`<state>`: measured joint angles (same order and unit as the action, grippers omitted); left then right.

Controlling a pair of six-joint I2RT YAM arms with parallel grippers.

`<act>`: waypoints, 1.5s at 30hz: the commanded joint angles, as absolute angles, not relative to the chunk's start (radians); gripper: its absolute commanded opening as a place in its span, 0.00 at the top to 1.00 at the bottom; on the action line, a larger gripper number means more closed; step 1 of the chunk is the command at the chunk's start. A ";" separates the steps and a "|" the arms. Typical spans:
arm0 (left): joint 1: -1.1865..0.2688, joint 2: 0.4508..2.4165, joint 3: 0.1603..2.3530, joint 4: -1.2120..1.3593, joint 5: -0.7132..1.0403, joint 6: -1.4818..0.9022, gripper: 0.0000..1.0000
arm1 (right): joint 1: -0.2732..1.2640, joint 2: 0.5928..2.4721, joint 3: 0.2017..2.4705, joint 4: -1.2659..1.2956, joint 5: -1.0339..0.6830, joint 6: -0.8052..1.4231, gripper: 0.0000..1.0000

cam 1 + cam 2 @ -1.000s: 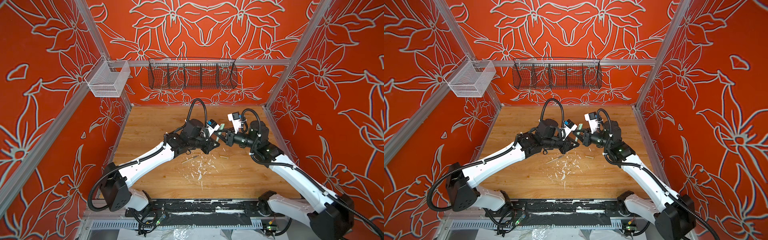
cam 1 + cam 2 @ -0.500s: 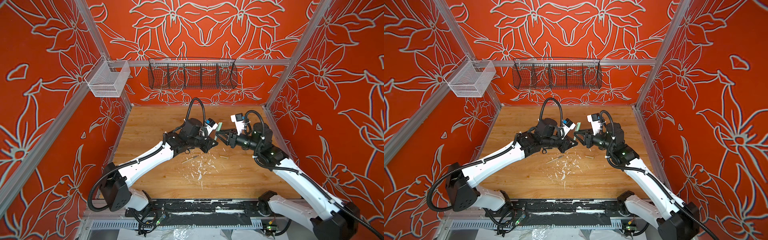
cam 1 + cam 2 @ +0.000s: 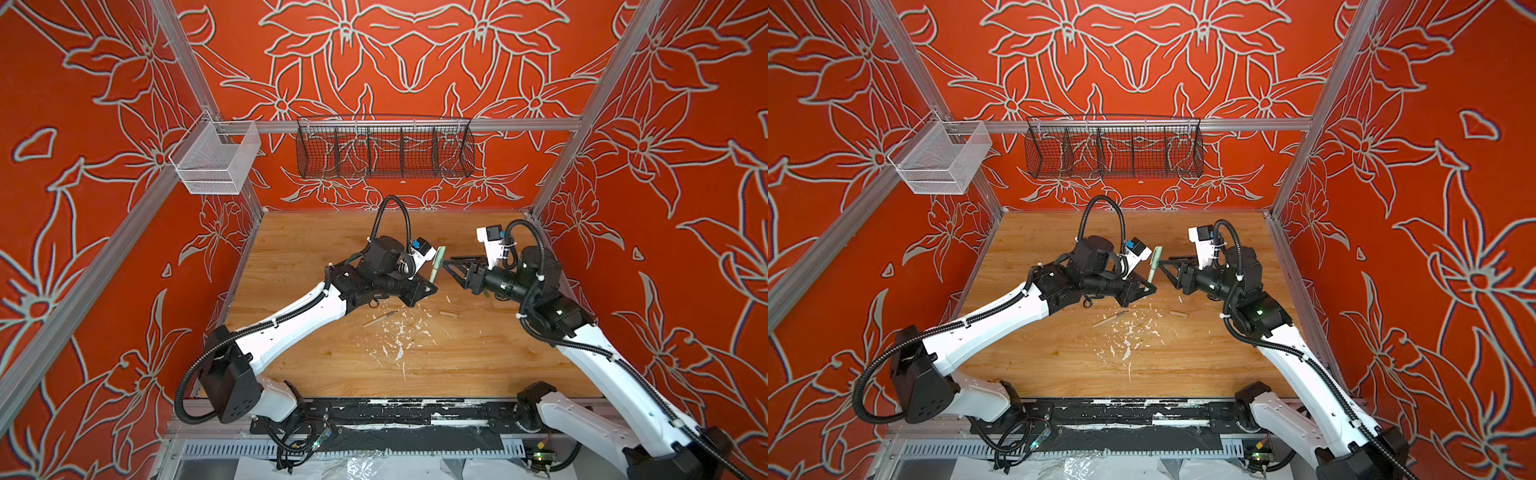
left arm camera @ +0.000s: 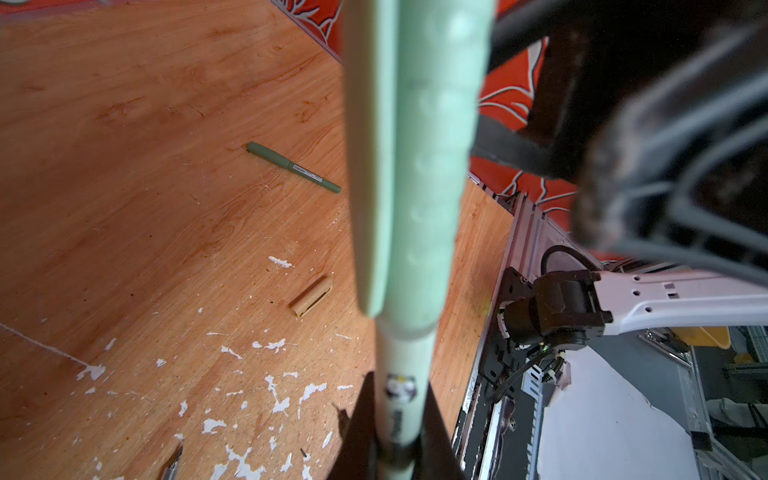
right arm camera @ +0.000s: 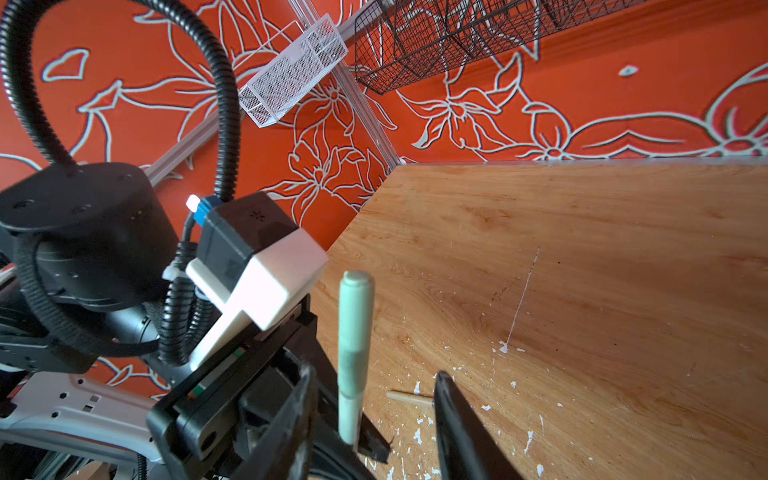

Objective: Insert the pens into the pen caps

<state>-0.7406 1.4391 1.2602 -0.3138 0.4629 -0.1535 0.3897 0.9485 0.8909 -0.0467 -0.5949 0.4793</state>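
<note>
Currently my left gripper (image 3: 429,288) is clamped on the lower part of the mint pen (image 3: 435,269) and holds it nearly upright above the wooden table (image 3: 307,249), near the middle. The mint cap (image 5: 355,309) sits on the upper end of this pen; in the left wrist view I see its clip running along the side. Whether it is pushed fully home, I cannot tell.

My right gripper (image 3: 451,268) stands just beside the pen, on its right in both top views, with the jaws apart and nothing held. In the right wrist view the pen appears in the gap between the two dark fingers (image 5: 453,415), but the top views show it apart from them.

On the table, the beige pen (image 3: 380,319) lies near the left gripper, beside the white paint flecks (image 3: 399,340). The beige cap (image 3: 448,313) lies apart from it, more to the right. The dark green pen (image 4: 293,166) lies flat, well apart from the beige cap; one end of it is thicker.
</note>
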 commanded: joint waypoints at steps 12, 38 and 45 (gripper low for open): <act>-0.738 1.419 1.256 -0.304 0.543 -0.138 1.00 | 0.362 0.988 0.902 0.152 -0.766 0.553 0.58; -0.732 1.452 1.332 -0.361 0.459 -0.145 1.00 | 0.358 1.011 0.901 0.128 -0.774 0.547 1.00; -0.696 1.456 1.371 -0.308 0.455 -0.180 1.00 | 0.357 1.009 0.837 0.156 -0.789 0.586 1.00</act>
